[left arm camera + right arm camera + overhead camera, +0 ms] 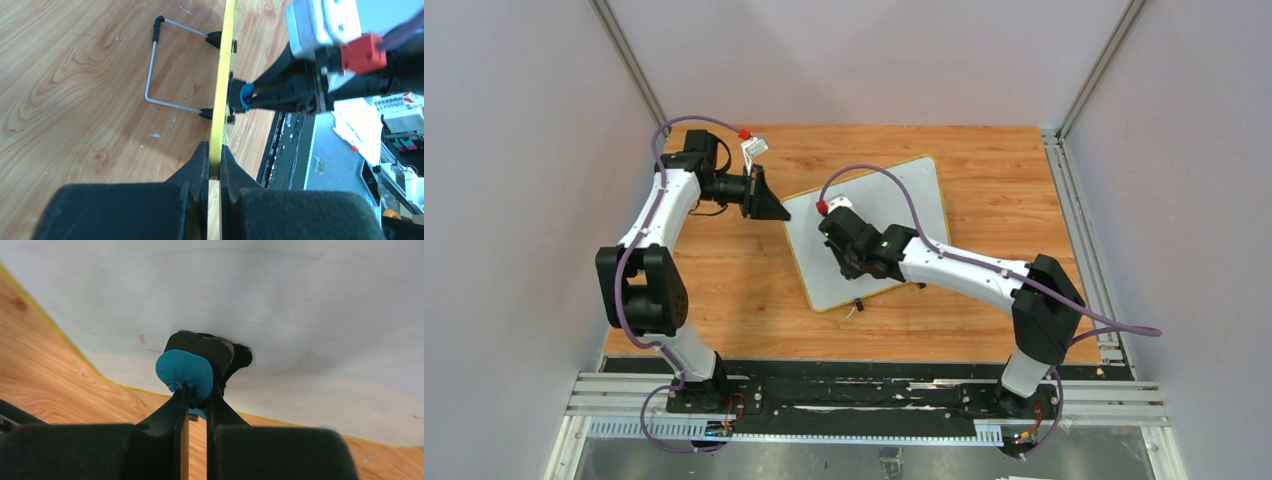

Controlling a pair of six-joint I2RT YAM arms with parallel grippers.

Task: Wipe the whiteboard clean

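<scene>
Large white yellow-rimmed whiteboard (814, 270) mid wooden table (724, 290), rim pinched tight by left gripper (215, 150). Right gripper (197, 392) clamps small blue-black eraser (187, 371) against board face. Bent wire stand (155, 65) on opposite side. Faint red specks (142, 338) on board.

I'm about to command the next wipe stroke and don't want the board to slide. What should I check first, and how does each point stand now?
1. Left gripper clamped on the yellow rim of the whiteboard: ok.
2. Right gripper shut on the eraser: ok.
3. Eraser touching the board's white face: ok, going by the right wrist view.
4. Board wiped clean: not ok, a small red mark shows just left of the eraser.
5. Right arm's cable out of the stroke's way: cannot tell; it arcs over the board in the top view.
</scene>
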